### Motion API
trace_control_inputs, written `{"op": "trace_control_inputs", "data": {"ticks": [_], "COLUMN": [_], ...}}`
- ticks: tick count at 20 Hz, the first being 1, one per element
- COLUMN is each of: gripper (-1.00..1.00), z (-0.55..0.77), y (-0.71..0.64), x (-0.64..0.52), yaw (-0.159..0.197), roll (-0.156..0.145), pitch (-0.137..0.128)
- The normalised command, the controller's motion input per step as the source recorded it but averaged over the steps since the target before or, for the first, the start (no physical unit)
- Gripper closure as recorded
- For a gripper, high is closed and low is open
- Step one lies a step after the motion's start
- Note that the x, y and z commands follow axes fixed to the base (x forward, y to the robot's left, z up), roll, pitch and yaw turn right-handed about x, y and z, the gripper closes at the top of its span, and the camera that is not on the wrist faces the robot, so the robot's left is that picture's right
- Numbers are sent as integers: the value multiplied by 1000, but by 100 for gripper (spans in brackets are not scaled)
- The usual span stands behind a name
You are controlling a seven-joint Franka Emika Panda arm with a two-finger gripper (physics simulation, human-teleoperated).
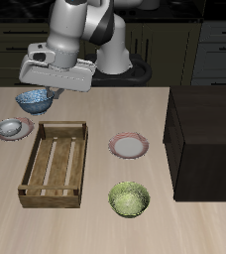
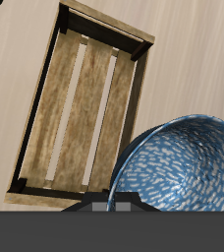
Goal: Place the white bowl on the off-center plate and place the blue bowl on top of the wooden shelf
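While the gripper [image 1: 48, 91] hangs above the table, the blue bowl [image 1: 34, 100] is held in it. Beside the bowl lies the slatted crate [image 2: 82, 108], and the white bowl [image 1: 9, 127] rests on the off-center plate [image 1: 24, 125] nearby.

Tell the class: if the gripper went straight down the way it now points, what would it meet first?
Most likely the table, with the blue bowl already held in the gripper, beside the wooden crate.

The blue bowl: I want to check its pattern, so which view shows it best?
The wrist view: the blue bowl fills much of it, white speckles plain, though the frame cuts off part. The exterior view shows it whole but small, beside the crate.
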Motion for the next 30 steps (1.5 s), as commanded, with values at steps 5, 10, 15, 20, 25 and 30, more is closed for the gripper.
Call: {"op": "trace_control_inputs", "data": {"ticks": [5,10,15,20,25,30], "gripper": [100,100,100,100,100,100], "z": [469,344,347,378,351,329], "y": [7,35,116,83,75,250], "x": [-106,-90,-85,-115,-69,-19], "yaw": [-13,-8,14,4,-26,-23], "roll": [3,16,13,15,-2,47], "pitch": [-24,-29,-21,-29,-31,-21]}}
